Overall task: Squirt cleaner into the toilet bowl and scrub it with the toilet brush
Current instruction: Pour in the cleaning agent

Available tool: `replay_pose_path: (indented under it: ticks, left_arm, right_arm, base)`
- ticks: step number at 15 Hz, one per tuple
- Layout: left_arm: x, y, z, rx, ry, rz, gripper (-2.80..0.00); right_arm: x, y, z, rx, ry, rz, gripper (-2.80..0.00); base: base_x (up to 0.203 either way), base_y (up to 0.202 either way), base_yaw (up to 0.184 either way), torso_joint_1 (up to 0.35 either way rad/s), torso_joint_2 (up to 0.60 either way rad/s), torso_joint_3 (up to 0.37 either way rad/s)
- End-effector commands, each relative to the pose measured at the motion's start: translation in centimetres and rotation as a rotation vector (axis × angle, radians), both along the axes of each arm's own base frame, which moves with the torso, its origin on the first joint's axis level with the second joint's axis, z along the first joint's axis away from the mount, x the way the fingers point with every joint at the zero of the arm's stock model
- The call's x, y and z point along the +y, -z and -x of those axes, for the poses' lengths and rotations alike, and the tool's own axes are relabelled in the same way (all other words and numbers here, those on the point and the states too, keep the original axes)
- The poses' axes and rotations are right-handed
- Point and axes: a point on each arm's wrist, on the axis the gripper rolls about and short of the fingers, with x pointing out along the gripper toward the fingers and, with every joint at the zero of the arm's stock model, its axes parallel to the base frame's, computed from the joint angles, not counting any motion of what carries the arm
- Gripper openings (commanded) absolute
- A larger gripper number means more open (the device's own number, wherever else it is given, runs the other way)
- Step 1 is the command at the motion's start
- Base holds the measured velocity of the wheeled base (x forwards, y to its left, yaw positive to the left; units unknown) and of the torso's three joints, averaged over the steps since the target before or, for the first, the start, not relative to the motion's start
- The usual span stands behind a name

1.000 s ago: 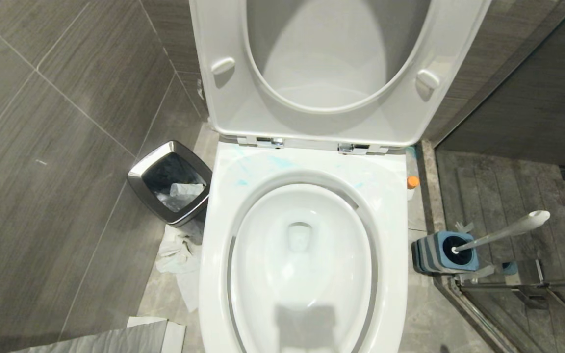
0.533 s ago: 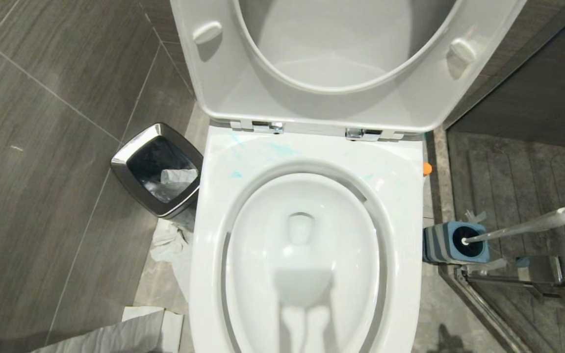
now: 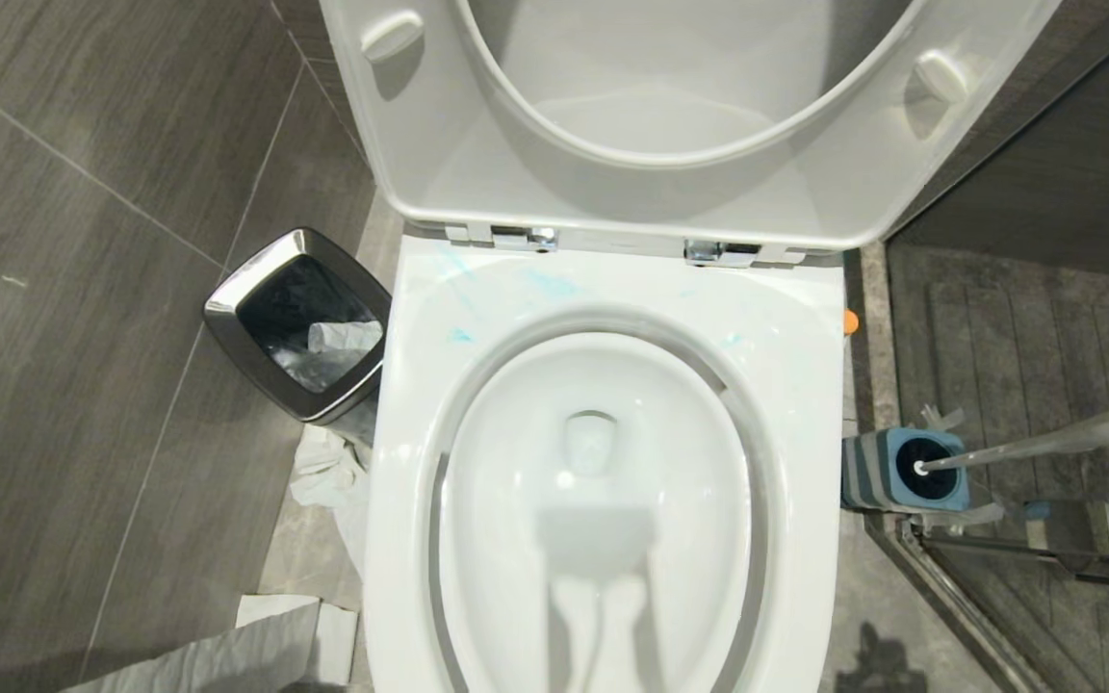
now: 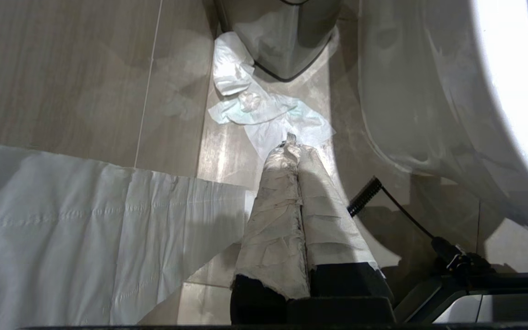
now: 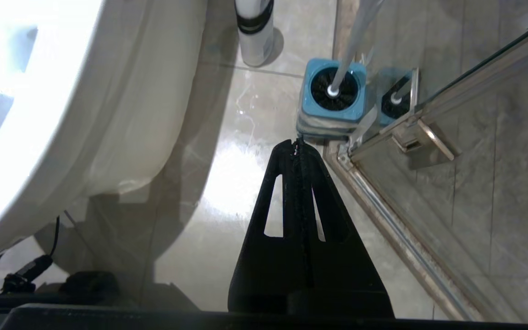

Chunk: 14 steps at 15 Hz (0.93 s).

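The toilet bowl (image 3: 810,404) fills the middle of the head view, seat and lid raised, with faint blue smears of cleaner (image 3: 550,284) on its back rim. An orange cap (image 3: 850,320) peeks out beside the rim's right edge. To the right, the toilet brush (image 3: 1045,443) leans in its blue-and-grey holder (image 3: 940,481), also seen as the holder (image 5: 312,103) with the handle (image 5: 360,27) rising from it. My right gripper (image 5: 297,144) hangs shut and empty just short of that holder. My left gripper (image 4: 291,143), wrapped in white paper, is shut over the floor left of the toilet.
A chrome-rimmed bin (image 3: 227,308) stands left of the toilet with crumpled tissue (image 3: 323,476) below it and a paper sheet (image 4: 62,220) on the tiles. A white cylinder with a dark band (image 5: 255,27) stands beyond the holder. A glass shower door frame (image 5: 406,238) runs along the right.
The whole head view has shifted: the toilet looks larger and the hinge line sits higher, so the camera has moved in. The things themselves have not moved.
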Motion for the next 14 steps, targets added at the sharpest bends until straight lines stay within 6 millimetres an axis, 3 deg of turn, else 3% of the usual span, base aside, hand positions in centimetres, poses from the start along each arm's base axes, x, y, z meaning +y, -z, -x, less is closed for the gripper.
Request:
replay_pose_path:
  ticks: [1, 8, 12, 14]
  left_arm:
    - [0.0, 0.0, 0.0, 0.003, -0.002, 0.000, -2.80]
    - [0.0, 0.0, 0.0, 0.003, 0.000, 0.003, -2.80]
    - [0.0, 0.0, 0.0, 0.003, 0.000, 0.003, -2.80]
    - [0.0, 0.0, 0.0, 0.003, 0.000, 0.003, -2.80]
  right_arm:
    - [0.0, 0.6, -0.2, 0.032, 0.001, -0.001, -2.80]
    - [0.0, 0.4, -1.4, 0.180, 0.001, -0.001, -2.80]
    - [0.0, 0.2, -2.8, 0.372, 0.007, 0.000, -2.80]
    - [0.0, -1.4, -4.1, 0.518, 0.013, -0.001, -2.80]
  base:
    - [0.000, 0.000, 0.000, 0.000, 0.00, -0.154]
    - [0.000, 0.000, 0.000, 0.002, 0.00, -0.151]
    - [0.000, 0.000, 0.000, 0.002, 0.00, -0.010]
    - [0.000, 0.000, 0.000, 0.000, 0.00, 0.000]
